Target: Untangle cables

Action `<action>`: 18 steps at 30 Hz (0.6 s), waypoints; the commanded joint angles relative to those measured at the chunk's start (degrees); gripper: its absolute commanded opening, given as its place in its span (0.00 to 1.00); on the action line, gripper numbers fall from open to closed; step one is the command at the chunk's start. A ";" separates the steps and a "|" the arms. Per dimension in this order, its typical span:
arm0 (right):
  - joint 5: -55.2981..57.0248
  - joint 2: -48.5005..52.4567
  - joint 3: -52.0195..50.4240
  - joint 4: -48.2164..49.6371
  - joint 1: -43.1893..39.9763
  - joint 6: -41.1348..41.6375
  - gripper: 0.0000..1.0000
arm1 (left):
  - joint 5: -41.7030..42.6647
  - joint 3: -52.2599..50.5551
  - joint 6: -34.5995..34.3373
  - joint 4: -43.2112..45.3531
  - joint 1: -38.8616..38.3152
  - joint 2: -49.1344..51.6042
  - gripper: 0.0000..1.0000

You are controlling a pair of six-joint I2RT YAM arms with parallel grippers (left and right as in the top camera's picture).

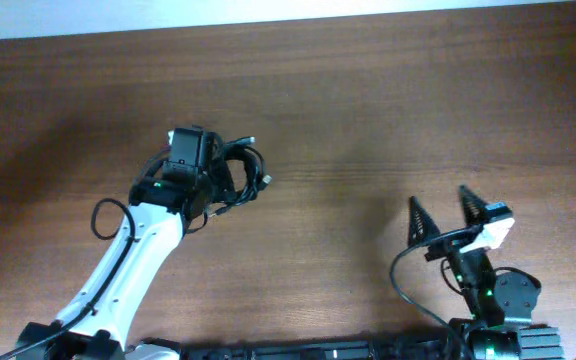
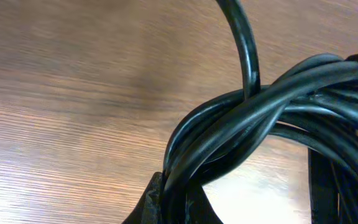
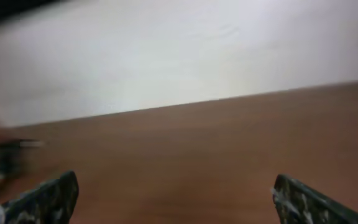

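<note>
Cables [image 1: 246, 172]: held up bundled in a coil, left of centre above table [image 1: 388, 100]
Left gripper [image 1: 220, 185]: clamping tight on coil strands
Right gripper [image 1: 445, 214]: moving, jaws spread wide, well apart
Advice: holding coil steady while right is picking one loose end

Surfaces: the brown wood-grain tabletop [image 1: 388, 90] is smooth with a satin finish and fine straight grain, and it picks up pale glare patches in the left wrist view. Left of tabletop centre, the coil of thin black cables [image 2: 247, 118] has a smooth, glossy rubbery-plastic sheath with long highlights; one small plug tip [image 1: 267, 180] looks silver-white and metallic, and the left gripper [image 2: 173, 208] fingertip [image 2: 148, 202] at them is matt black. The left arm shell [image 1: 133, 250] looks like smooth white plastic; toward the near edge, the right gripper [image 1: 438, 196] fingers [image 3: 48, 200] are dark, rough and speckled.
</note>
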 commanded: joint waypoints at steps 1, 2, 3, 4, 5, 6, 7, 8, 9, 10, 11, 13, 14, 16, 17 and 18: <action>-15.13 -0.39 -0.35 1.11 0.31 15.17 0.98 | 4.98 0.85 -6.34 0.15 0.22 -0.57 0.00; -14.97 -0.39 -0.35 1.62 0.31 16.74 0.98 | 4.98 0.85 -10.10 0.15 0.22 -0.57 0.00; -14.19 -0.37 -0.35 1.44 0.31 16.59 0.98 | 4.98 0.85 -13.44 0.15 0.22 -0.57 0.00; -14.19 -0.20 -0.35 1.40 0.31 16.59 0.98 | 4.98 0.85 -16.90 0.15 0.22 -0.57 0.00; -14.23 0.17 -0.28 1.36 0.31 16.63 0.98 | 5.03 0.85 -20.65 0.09 0.22 -0.57 0.00; -14.23 1.14 0.04 1.25 0.31 16.68 0.98 | 5.66 0.83 -24.55 -0.39 0.15 -0.57 0.00; -14.27 3.08 0.98 1.25 0.33 16.87 0.98 | 7.41 0.83 -28.76 -1.22 0.17 -0.57 0.00; -14.80 5.68 2.38 1.20 0.31 16.85 0.98 | 7.78 0.83 -31.41 -2.08 0.17 -0.57 0.00; -15.10 9.31 4.20 0.76 0.31 17.11 0.98 | 7.91 0.83 -32.89 -2.51 0.15 -0.57 0.00; -15.10 13.11 6.16 0.22 0.33 18.49 0.98 | 8.76 0.83 -33.33 -2.49 0.17 -0.57 0.00; -15.56 16.41 7.82 0.17 0.33 19.47 0.98 | 9.70 0.83 -34.40 -2.54 0.17 -0.57 0.00; -18.69 25.38 12.61 0.24 0.33 19.80 0.98 | 10.36 0.83 -36.17 -2.45 0.02 -0.57 0.00; -20.50 29.86 14.99 0.26 0.50 19.80 0.98 | 10.40 0.83 -37.48 -2.47 -0.04 -0.57 0.00; -24.70 39.21 18.99 1.84 4.98 19.89 0.98 | 12.33 0.83 -41.31 -2.47 -0.04 -0.57 0.00; -25.51 42.14 19.15 5.16 7.93 21.14 0.98 | 13.38 0.83 -42.84 -2.47 -0.04 -0.57 0.00; -25.40 44.63 19.15 8.13 10.71 23.06 0.98 | 14.60 0.83 -43.56 -2.47 -0.07 -0.57 0.00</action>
